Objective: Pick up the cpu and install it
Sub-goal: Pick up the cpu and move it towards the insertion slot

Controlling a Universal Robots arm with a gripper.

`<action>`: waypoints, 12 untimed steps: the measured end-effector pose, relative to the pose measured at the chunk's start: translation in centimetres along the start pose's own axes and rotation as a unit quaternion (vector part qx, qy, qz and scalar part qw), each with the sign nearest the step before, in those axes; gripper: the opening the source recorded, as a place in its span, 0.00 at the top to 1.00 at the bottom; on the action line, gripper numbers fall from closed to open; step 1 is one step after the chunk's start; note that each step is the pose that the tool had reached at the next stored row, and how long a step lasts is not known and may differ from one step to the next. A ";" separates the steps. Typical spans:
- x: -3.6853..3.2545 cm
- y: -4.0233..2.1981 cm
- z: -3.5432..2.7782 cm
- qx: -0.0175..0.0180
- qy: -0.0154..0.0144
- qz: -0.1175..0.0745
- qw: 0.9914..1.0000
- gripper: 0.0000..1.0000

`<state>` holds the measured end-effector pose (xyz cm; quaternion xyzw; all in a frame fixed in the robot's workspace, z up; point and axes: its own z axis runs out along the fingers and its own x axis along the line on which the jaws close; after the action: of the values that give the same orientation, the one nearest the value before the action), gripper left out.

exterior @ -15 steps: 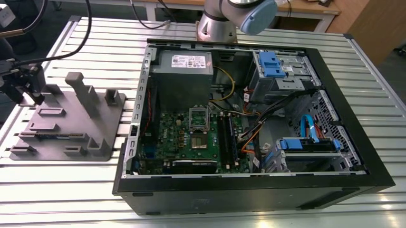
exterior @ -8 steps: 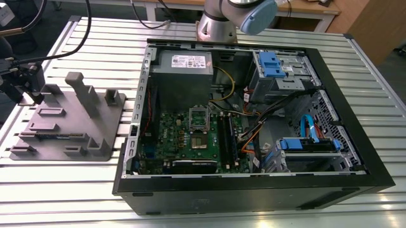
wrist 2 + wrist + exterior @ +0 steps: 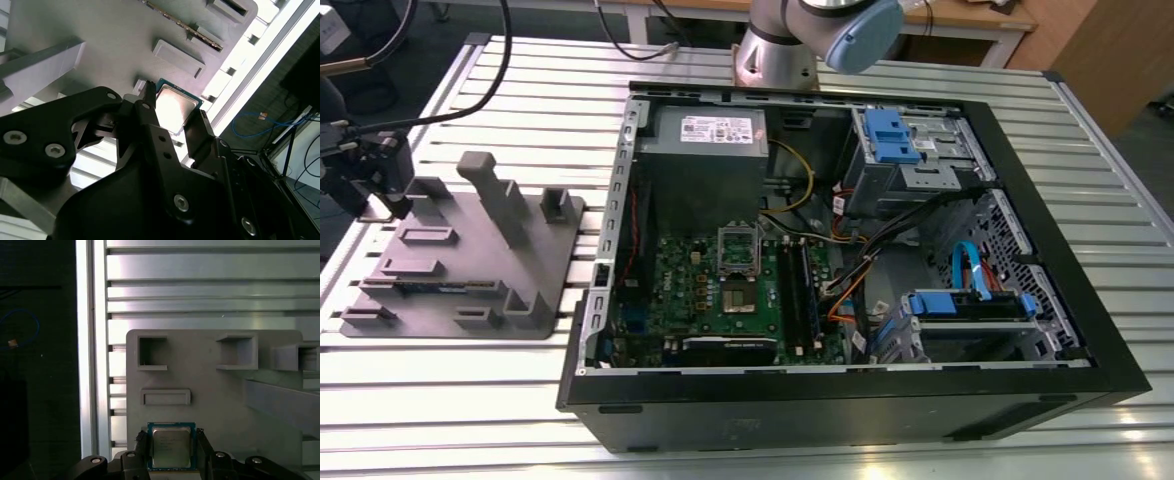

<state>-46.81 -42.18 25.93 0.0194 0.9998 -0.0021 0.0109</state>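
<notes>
The cpu, a small square chip with a shiny silver top and a teal rim, sits between my gripper's two black fingers. In both wrist views one finger presses its one side and the other finger its opposite side, so the gripper is shut on it. It is over an edge of the grey fixture plate. I cannot tell whether the chip still touches the plate. In the exterior view my gripper is at that view's far left, over the plate. The metal-framed socket lies on the green motherboard inside the open computer case.
The fixture plate carries raised blocks, slots and a tall upright post. A grey power supply box, bundled cables and blue drive brackets fill the case. The case's black walls stand up around the motherboard. The arm's base is behind the case.
</notes>
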 end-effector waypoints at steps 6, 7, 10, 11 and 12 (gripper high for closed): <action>-0.03 0.00 -0.99 0.000 0.000 0.000 1.000 0.53; -0.03 0.00 -1.20 0.000 0.000 0.000 1.000 0.53; -0.05 0.00 -1.88 0.000 0.000 0.000 1.000 0.53; -0.05 0.00 -2.13 0.000 0.000 0.000 1.000 0.53; -0.06 0.00 -2.38 0.000 0.000 0.000 1.000 0.53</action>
<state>-46.80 -42.18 28.31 0.0194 0.9997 -0.0020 0.0110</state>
